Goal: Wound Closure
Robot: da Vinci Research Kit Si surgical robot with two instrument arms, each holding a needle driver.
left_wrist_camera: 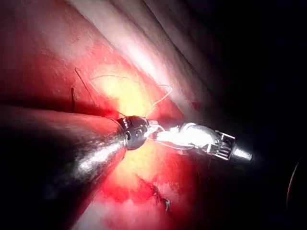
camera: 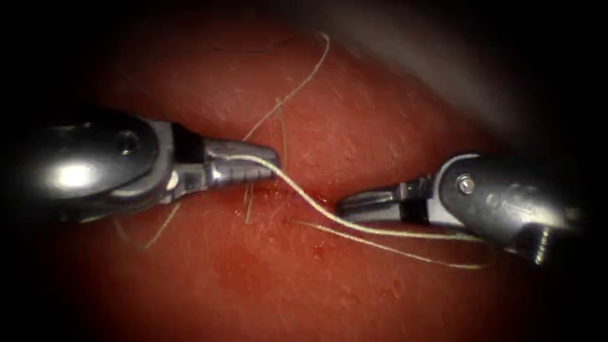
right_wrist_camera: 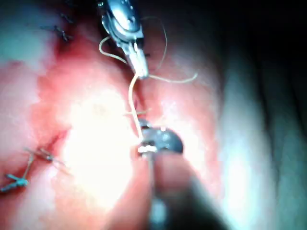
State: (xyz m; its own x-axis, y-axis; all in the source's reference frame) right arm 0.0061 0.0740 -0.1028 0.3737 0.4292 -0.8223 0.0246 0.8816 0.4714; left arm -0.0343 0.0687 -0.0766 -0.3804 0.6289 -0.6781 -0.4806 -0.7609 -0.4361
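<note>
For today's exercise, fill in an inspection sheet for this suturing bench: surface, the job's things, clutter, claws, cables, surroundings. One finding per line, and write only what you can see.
Surface: tissue, red and moist, with red fluid near the cut.
Job's things: thread runs slack from the left claw across the cut and past the right claw; a second strand lies just below it. Needle: nothing seen.
Clutter: cut ends of thread at the cut; a loose strand trails up the tissue.
Claws: left claw shut on the thread; right claw not holding the thread.
Cables: nothing seen.
Surroundings: dark.
</note>
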